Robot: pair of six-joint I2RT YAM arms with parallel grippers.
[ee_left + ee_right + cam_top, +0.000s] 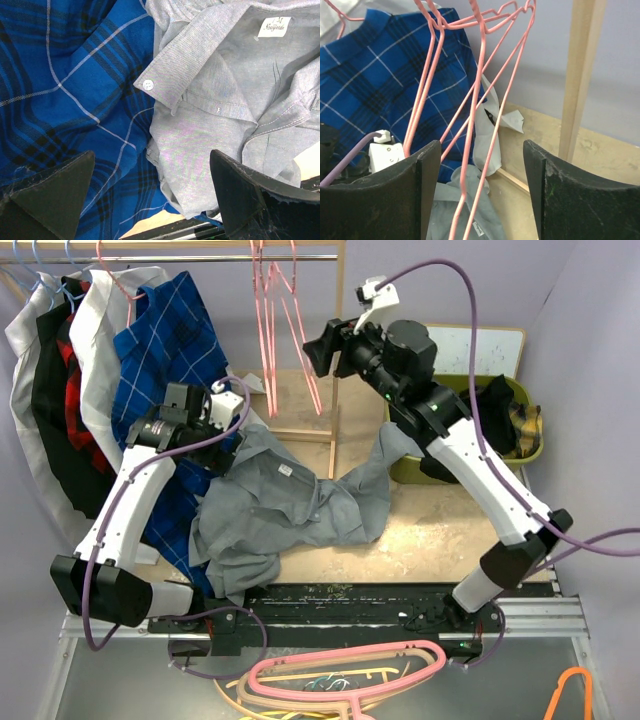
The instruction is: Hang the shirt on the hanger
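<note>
Right gripper (480, 150) fingers apart astride the hanger (480, 75) wires, probably lining up a pinch. Left gripper (151, 155) spread wide over the shirt (215, 100) collar, likely staged for pickup

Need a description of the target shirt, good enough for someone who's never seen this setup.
Start at the wooden table in front of the clothes rail. Crumpled across its middle lies the grey shirt. Unlike the blue checked shirt at its left, it is plain grey, with a white label inside the collar.
</note>
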